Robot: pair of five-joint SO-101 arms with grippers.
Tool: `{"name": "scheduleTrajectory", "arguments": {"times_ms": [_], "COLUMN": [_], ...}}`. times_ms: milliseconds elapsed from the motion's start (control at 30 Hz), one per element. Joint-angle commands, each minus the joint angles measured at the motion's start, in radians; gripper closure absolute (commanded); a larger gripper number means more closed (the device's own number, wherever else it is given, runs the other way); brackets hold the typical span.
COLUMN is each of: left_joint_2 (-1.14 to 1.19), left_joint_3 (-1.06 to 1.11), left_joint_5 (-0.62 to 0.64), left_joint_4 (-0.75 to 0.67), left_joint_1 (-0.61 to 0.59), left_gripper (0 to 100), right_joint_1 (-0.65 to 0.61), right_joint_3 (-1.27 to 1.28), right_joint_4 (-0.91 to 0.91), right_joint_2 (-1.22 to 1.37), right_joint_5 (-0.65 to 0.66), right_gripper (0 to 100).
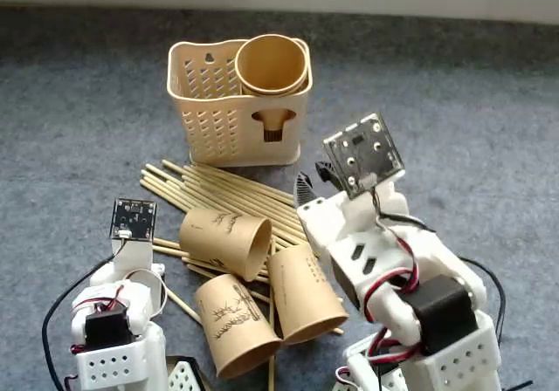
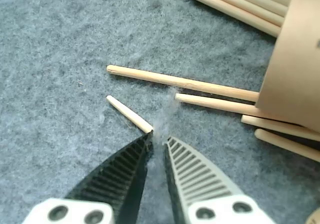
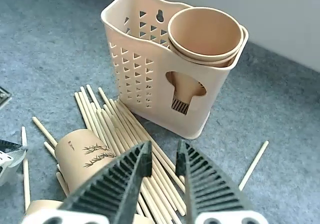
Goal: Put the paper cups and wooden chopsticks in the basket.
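Observation:
The beige perforated basket [image 1: 218, 116] [image 3: 145, 69] stands upright at the back with nested paper cups [image 1: 272, 64] [image 3: 205, 31] inside. Three more paper cups [image 1: 225, 241] [image 1: 236, 324] [image 1: 303, 293] lie on their sides over a fan of wooden chopsticks [image 1: 223, 195] [image 3: 115, 121]. My right gripper [image 1: 306, 186] [image 3: 164, 154] hovers over the chopsticks just in front of the basket, slightly open and holding nothing. My left gripper [image 2: 158, 140] is low over the carpet, shut, its tips over a chopstick. A lying cup [image 2: 295, 59] is beside it.
Grey carpet [image 1: 79, 103] covers the table. A single chopstick [image 3: 253, 164] lies apart, beside the basket. Loose chopsticks [image 2: 182, 83] lie ahead of the left gripper. Both arm bases [image 1: 118, 339] [image 1: 419, 321] stand at the front edge.

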Motion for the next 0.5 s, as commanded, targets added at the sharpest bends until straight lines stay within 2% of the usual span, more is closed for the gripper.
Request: {"name": "scheduleTrajectory", "arguments": {"times_ms": [0, 267, 467], "left_joint_2": [-0.004, -0.004, -0.004], "left_joint_3": [0.019, 0.019, 0.019], "left_joint_5": [-0.002, -0.002, -0.002], "left_joint_4": [0.005, 0.005, 0.005], "left_joint_1": [-0.007, -0.007, -0.007], "left_gripper": [95, 95, 95], "right_joint_1": [-0.005, -0.005, -0.010], "right_joint_3": [0.067, 0.254, 0.252], "right_joint_4": [0.008, 0.010, 0.189], "right_joint_2": [-0.091, -0.139, -0.140], "right_joint_5": [0.066, 0.163, 0.229], "right_gripper": [90.4, 90.3, 90.1]}}
